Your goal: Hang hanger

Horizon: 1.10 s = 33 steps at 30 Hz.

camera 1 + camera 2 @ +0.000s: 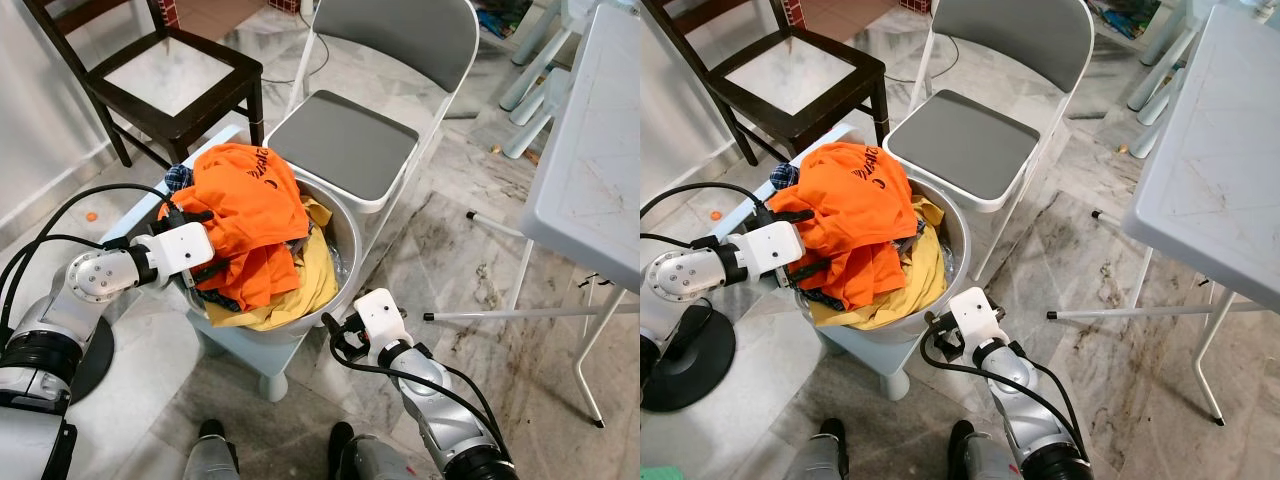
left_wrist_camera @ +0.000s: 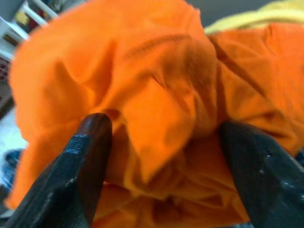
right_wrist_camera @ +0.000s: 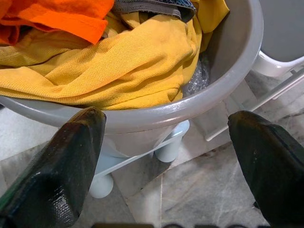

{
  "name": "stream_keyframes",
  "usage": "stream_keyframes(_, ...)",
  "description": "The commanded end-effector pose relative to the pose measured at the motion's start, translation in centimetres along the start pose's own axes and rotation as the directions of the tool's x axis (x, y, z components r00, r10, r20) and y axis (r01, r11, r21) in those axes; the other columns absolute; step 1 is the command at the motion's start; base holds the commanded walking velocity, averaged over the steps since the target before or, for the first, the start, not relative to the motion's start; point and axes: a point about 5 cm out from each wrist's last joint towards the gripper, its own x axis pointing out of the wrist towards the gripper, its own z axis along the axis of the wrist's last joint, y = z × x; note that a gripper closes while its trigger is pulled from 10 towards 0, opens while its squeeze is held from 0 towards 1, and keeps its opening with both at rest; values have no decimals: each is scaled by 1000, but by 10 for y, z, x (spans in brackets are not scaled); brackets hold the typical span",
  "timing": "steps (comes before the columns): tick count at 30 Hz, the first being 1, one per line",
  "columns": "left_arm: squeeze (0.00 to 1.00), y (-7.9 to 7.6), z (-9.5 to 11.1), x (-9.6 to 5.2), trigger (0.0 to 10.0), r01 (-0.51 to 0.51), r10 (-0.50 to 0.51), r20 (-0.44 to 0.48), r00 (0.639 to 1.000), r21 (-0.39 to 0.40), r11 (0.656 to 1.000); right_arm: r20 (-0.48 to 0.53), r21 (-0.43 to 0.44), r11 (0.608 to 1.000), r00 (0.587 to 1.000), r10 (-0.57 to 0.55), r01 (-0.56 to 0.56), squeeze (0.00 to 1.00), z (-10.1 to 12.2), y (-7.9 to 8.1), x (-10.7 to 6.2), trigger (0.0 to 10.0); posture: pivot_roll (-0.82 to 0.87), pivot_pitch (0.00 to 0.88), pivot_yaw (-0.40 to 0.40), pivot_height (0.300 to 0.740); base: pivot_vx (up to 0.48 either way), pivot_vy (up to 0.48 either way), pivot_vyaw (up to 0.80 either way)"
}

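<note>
While the left gripper (image 1: pixel 192 250) pushes its spread fingers into the orange shirt (image 1: pixel 245 210) piled in the grey basin (image 3: pixel 199 107), nothing is pinched yet. The right gripper (image 3: pixel 166 156) waits wide apart near the rim, maybe to steady it. I cannot spot any hanger.

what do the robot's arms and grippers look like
Both arms are silver metal with rounded joints and dark collars. The left arm has a round silver joint cap with small screw holes. Each wrist ends in a boxy white housing. Loose black cables loop along both arms. The left gripper and right gripper each have two long, thick black fingers with a slightly rough, worn surface.
</note>
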Motion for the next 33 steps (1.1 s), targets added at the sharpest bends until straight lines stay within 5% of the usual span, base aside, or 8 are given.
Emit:
stream_keyframes(1,0,-4,-1,1,0,17,-17,-4,1000,9,1000,-30,1,1000,1000,0,0,0,-8,0,-4,10000,168,304,-116,740,0,0,0)
stream_keyframes(13,0,-4,-10,0,0,-81,81,-11,997,-65,995,-33,-6,1000,999,0,0,0,-7,0,-2,10000,174,298,-119,740,0,0,0)
stream_keyframes(22,0,14,-7,0,0,-279,286,10,958,-196,940,-35,-11,1000,999,-4,4,0,-8,-2,-2,10000,172,289,-123,740,0,0,0)
stream_keyframes(28,0,16,-5,1,0,-306,318,19,948,-229,924,-32,-15,1000,999,-5,5,0,-7,-2,-1,10000,174,288,-126,740,0,0,0)
stream_keyframes(33,0,20,-3,3,0,-340,373,33,927,-340,877,-32,-15,1000,999,-6,6,0,-7,-3,-1,10000,174,288,-126,740,0,0,0)
